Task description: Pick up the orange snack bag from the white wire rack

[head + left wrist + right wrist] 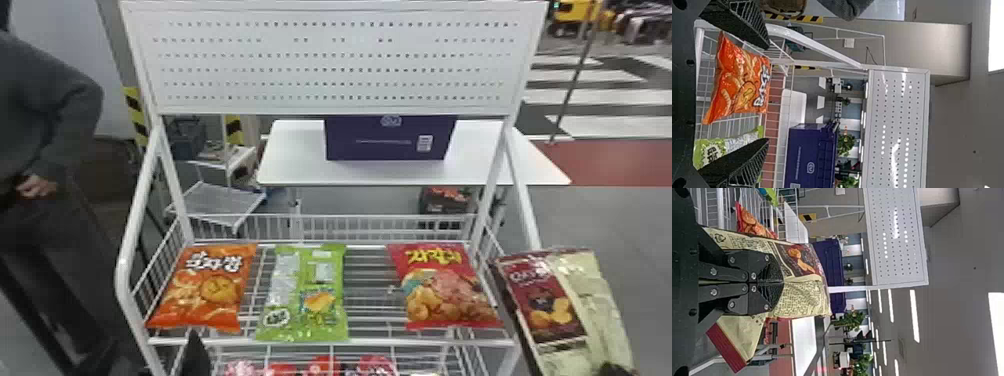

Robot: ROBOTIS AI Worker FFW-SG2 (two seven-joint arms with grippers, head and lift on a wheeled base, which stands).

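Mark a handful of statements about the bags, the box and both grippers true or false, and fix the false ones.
1. The orange bag lies on the rack. True.
2. The left gripper is shut on the orange bag. False: its fingers are apart and hold nothing.
3. The green bag lies between the orange and red bags. True.
4. The right gripper holds the red bag. False: it holds the maroon-and-cream bag.
5. The purple box sits on the table behind the rack. True.
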